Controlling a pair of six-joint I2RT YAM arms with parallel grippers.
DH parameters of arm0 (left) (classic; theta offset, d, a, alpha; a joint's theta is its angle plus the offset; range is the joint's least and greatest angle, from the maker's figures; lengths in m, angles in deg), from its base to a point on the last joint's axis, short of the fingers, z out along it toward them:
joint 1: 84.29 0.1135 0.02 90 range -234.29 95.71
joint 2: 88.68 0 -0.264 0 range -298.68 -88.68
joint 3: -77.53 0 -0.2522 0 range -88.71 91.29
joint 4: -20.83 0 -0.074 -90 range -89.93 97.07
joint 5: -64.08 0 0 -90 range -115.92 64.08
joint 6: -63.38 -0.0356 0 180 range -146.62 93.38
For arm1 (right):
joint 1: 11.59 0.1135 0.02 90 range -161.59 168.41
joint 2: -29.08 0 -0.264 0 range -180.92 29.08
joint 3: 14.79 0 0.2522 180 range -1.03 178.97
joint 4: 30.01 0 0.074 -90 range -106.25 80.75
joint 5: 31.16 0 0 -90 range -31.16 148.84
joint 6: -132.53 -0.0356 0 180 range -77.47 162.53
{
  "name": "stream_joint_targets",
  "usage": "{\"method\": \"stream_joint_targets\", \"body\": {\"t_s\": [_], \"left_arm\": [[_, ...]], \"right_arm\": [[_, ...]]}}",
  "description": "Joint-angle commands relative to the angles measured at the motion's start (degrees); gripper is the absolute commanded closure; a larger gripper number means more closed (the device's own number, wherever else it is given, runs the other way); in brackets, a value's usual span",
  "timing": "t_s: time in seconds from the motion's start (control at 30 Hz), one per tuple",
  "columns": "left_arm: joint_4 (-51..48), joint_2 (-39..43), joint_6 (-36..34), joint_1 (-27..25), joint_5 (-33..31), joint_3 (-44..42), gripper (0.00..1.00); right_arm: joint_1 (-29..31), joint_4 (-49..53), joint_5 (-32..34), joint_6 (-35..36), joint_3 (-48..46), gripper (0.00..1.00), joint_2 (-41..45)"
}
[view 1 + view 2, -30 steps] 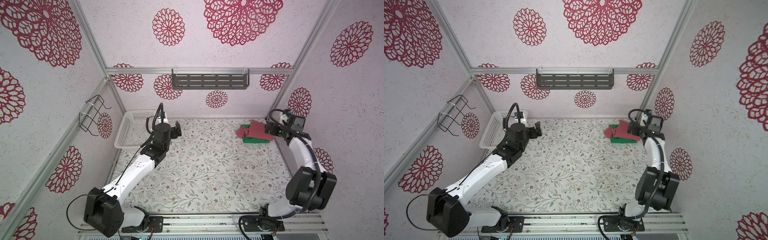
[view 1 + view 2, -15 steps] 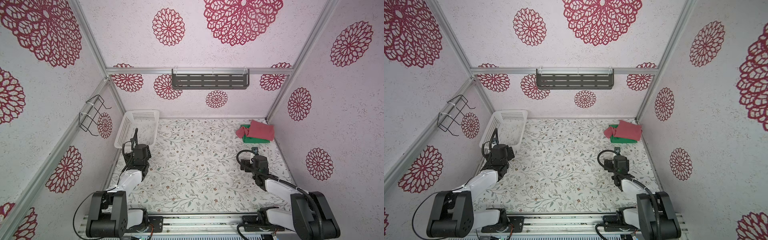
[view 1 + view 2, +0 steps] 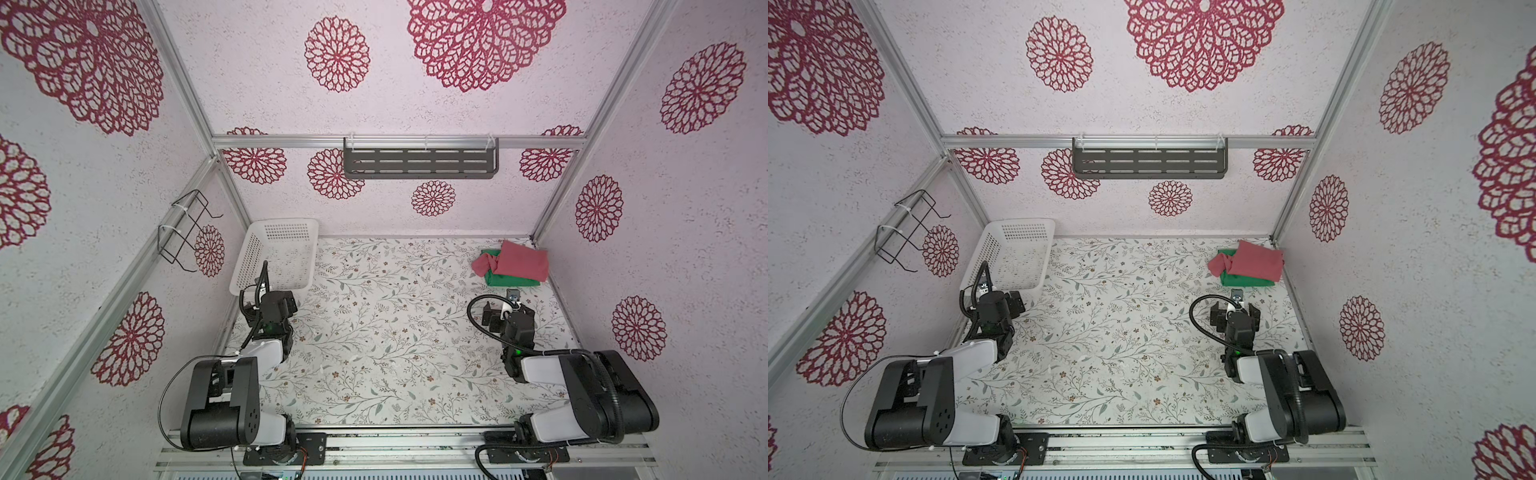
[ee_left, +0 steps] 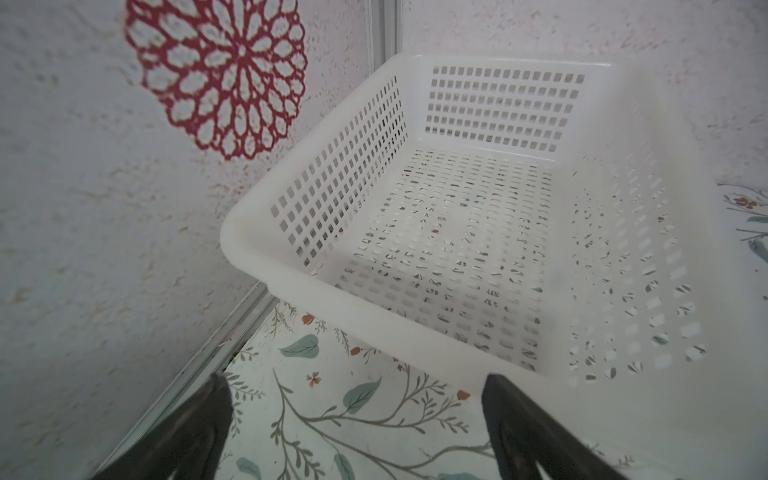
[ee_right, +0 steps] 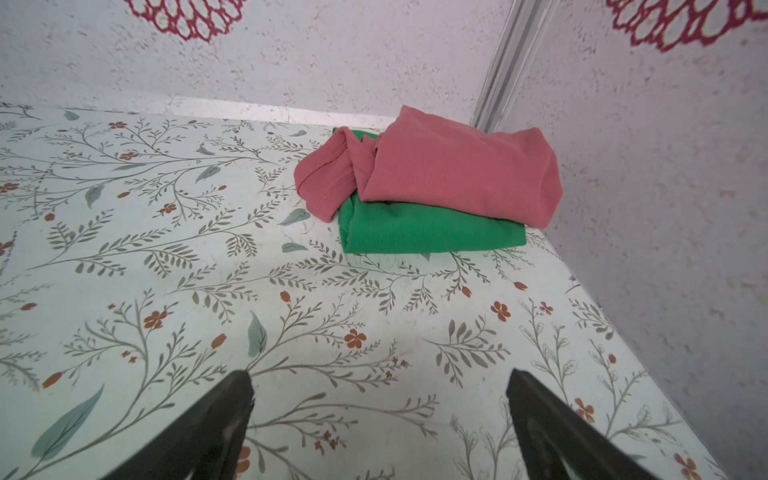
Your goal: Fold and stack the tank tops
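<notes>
The dusty pink-red tank top point(image 3: 524, 262) point(image 3: 1258, 264) point(image 5: 457, 174) lies folded on the folded green tank top point(image 3: 513, 281) point(image 3: 1246, 281) point(image 5: 415, 232) in the table's far right corner. A loose pink flap hangs off the stack's left side. In both top views my right gripper point(image 3: 508, 311) point(image 3: 1234, 309) point(image 5: 379, 374) sits low on the near side of the stack, a short gap away. It is open and holds nothing. My left gripper point(image 3: 271, 298) point(image 3: 994, 300) point(image 4: 353, 380) is open too, just in front of the basket, with only tabletop between its fingers.
A white perforated basket point(image 3: 286, 226) point(image 3: 1021, 224) point(image 4: 232, 232) stands empty in the far left corner against the wall. A grey slotted shelf point(image 3: 419, 164) hangs on the back wall. A black wire rack point(image 3: 183, 232) hangs on the left wall. Both arms are folded low at the table's front.
Both arms have drawn back from the far side toward the front of the table and folded down. The right gripper has left the stack. The tank tops have not moved.
</notes>
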Motion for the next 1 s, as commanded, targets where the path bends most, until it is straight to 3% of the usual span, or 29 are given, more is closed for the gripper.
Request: {"method": "stream_joint_targets", "body": {"t_s": [0.0, 0.1, 0.23, 0.5, 0.97], "left_arm": [[3.99, 2.02, -0.45, 1.11, 3.61, -1.61, 0.03], [6.82, 3.23, -0.07, 1.10, 3.93, -3.70, 0.03], [15.50, 3.61, 1.89, 1.34, 5.48, -7.94, 0.03], [24.85, -7.90, -0.12, -0.18, 4.51, -6.21, 0.03], [23.26, -7.85, -1.02, -1.52, 3.23, -5.59, 0.03]], "right_arm": [[-1.33, -12.59, 1.61, 0.03, -2.37, 0.01, -1.10], [-3.37, -23.25, -0.58, -1.09, -5.84, 0.01, -5.33], [-3.83, -14.47, -1.81, -2.07, -3.45, 0.01, -3.56], [-4.14, -12.12, -2.04, -2.23, -1.70, 0.01, -3.62], [-4.17, -12.43, -2.10, -2.11, -1.63, 0.01, -3.93]]}}
